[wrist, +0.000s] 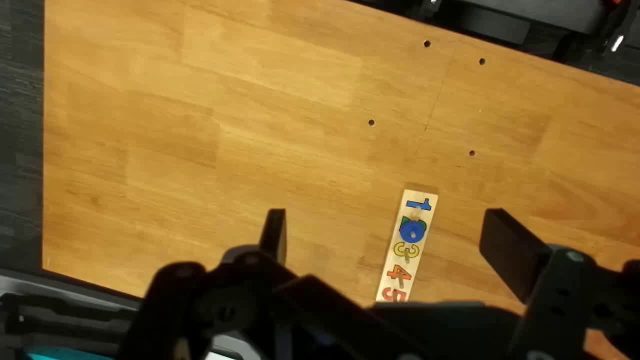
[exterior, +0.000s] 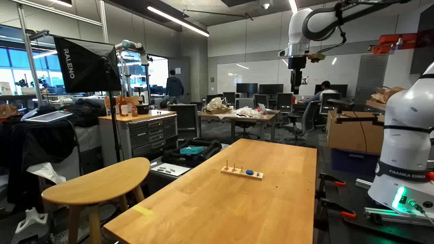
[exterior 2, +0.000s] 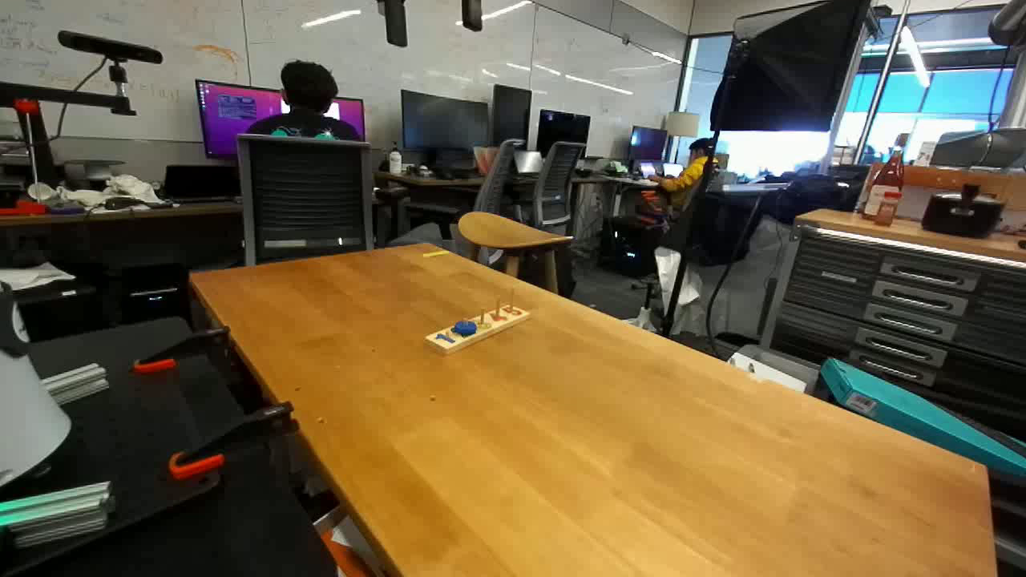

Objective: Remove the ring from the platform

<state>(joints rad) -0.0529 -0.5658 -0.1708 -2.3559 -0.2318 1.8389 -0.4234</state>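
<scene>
From the left in an exterior view I find a black softbox (exterior: 87,64) lettered RALENO, and below it a wooden stool (exterior: 98,184) with a curved seat. To the right stands a drawer cabinet (exterior: 154,132) with a bottle (exterior: 123,107) on top. Next comes the wooden table (exterior: 271,210), bearing the platform (exterior: 238,172), a low pale strip with coloured figures (wrist: 399,272) along it. Three upright pegs (exterior: 227,164) rise from its left part; just beside them, farther right, sits the blue ring (exterior: 249,172), around a peg (wrist: 413,234) whose tip pokes through in the wrist view. There the ring partly hides a green figure (wrist: 404,220), between a blue 1 (wrist: 419,205) and a yellow 3 (wrist: 405,250). Right of all this my pincer (exterior: 296,89) hangs high above the table, pointing down, well apart from the ring. The wrist view shows me its two fingers (wrist: 512,252) spread wide, with the platform appearing between them, well below. Then come a seated person (exterior: 327,89), a cardboard box (exterior: 351,130) above a dark blue bin (exterior: 354,161), and my white base (exterior: 412,189), lit green.
</scene>
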